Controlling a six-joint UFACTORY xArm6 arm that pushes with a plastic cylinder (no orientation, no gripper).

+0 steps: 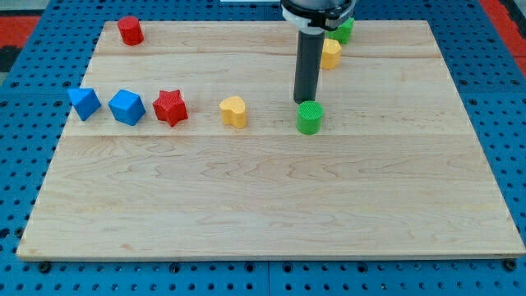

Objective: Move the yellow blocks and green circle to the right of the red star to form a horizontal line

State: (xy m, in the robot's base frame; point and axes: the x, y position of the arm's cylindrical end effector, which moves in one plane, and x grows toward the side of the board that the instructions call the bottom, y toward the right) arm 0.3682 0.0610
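Note:
The red star (170, 107) lies at the view's left of the wooden board (271, 205). A yellow heart-shaped block (233, 111) sits a little to its right in the same row. The green circle (310, 117) lies further right, roughly in that row. My tip (303, 101) rests just above the green circle, at its upper left edge, touching or nearly touching it. A second yellow block (330, 54) sits near the view's top, partly hidden behind the rod. A green block (343, 31) lies just above it; its shape is unclear.
A blue triangular block (84, 103) and a blue cube-like block (126, 107) sit left of the red star. A red block (130, 30) stands at the top left corner. The board lies on a blue perforated table (25, 99).

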